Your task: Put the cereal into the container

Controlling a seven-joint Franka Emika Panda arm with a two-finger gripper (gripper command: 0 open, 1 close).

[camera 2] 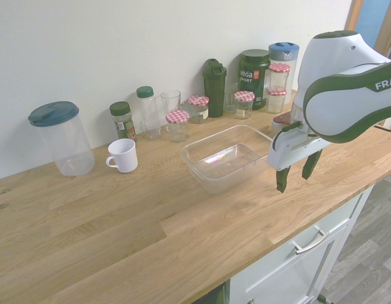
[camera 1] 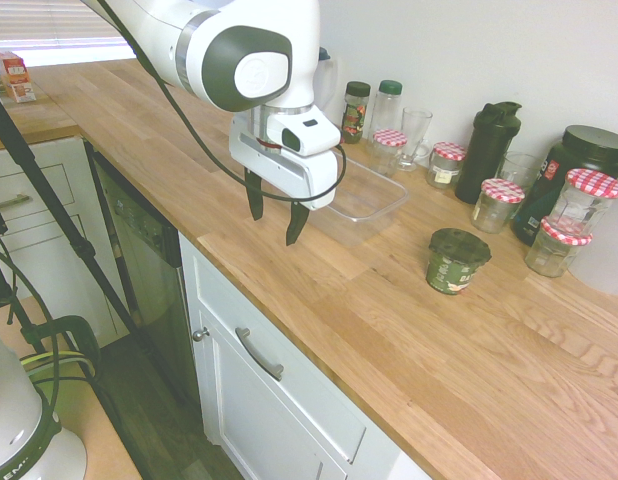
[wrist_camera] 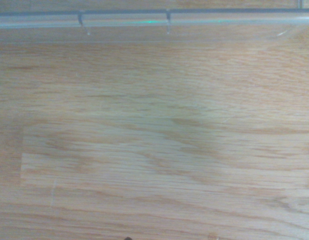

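Note:
The cereal (camera 1: pixel 455 261), a small dark green cup with a dark lid, stands upright on the wooden counter to the right of the container (camera 1: pixel 371 190). The container (camera 2: pixel 224 158) is a shallow clear tub with nothing in it. My gripper (camera 1: pixel 275 226) hangs open above the counter, just on the front-edge side of the tub, with nothing between its fingers. In the second exterior view the gripper (camera 2: pixel 295 178) is right of the tub and the arm hides the cereal. The wrist view shows bare wood and the container's rim (wrist_camera: pixel 154 20).
Jars with red-checked lids (camera 1: pixel 502 203), a black shaker bottle (camera 1: pixel 489 150), a drinking glass (camera 1: pixel 414 135) and spice bottles line the wall behind the tub. A white mug (camera 2: pixel 123 155) and a big clear jug (camera 2: pixel 59 136) stand further along. The counter's front edge (camera 1: pixel 289 320) is close.

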